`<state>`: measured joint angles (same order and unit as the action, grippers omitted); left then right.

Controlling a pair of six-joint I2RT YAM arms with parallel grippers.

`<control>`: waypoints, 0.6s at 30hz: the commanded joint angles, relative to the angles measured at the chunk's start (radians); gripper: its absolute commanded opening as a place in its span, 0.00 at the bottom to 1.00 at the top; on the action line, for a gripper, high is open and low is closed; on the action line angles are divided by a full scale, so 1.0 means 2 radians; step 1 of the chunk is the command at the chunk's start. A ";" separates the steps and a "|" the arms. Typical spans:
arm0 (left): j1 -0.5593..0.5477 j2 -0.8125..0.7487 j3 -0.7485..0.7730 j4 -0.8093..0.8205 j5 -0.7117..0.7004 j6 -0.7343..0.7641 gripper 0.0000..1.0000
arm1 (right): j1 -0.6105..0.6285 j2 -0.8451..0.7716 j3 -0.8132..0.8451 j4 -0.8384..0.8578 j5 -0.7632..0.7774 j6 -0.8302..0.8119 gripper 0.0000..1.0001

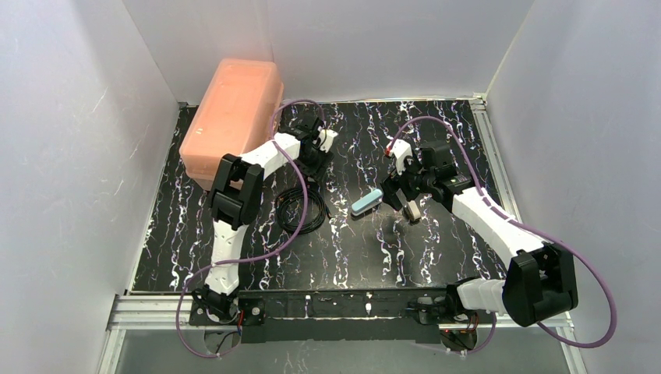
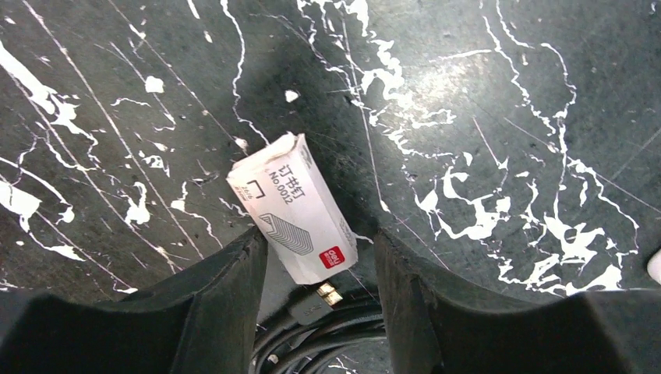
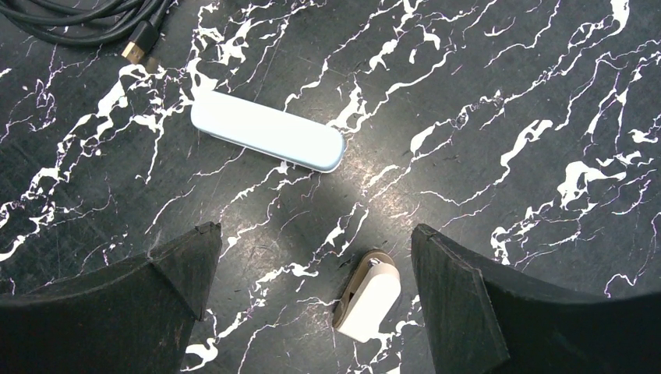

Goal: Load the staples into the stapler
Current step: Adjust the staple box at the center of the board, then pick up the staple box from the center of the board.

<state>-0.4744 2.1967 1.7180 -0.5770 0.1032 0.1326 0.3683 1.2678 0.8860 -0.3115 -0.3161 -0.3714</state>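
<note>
Stapler [image 3: 267,141] lies flat; right claw [image 3: 313,234] gapes nearby.

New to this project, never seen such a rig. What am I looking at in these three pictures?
Two robot arms bolted at a black marbled table. One picture looks down from above; the others come from cameras on each wrist, dark fingers at the bottom. On the table: a pale-blue stapler, a staple box, a white block, a coiled cable, a pink bin. The left gripper stands open around the staple box; the right gripper hangs open above stapler and block. Nothing is held.
</note>
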 commanded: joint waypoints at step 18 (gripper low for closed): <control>0.003 -0.086 -0.095 0.057 0.099 0.099 0.08 | -0.002 0.042 0.060 0.025 -0.057 0.096 0.99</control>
<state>-0.4660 2.1494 1.6318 -0.4995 0.1600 0.2146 0.3676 1.3132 0.9272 -0.3103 -0.3374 -0.2947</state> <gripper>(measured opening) 0.207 0.985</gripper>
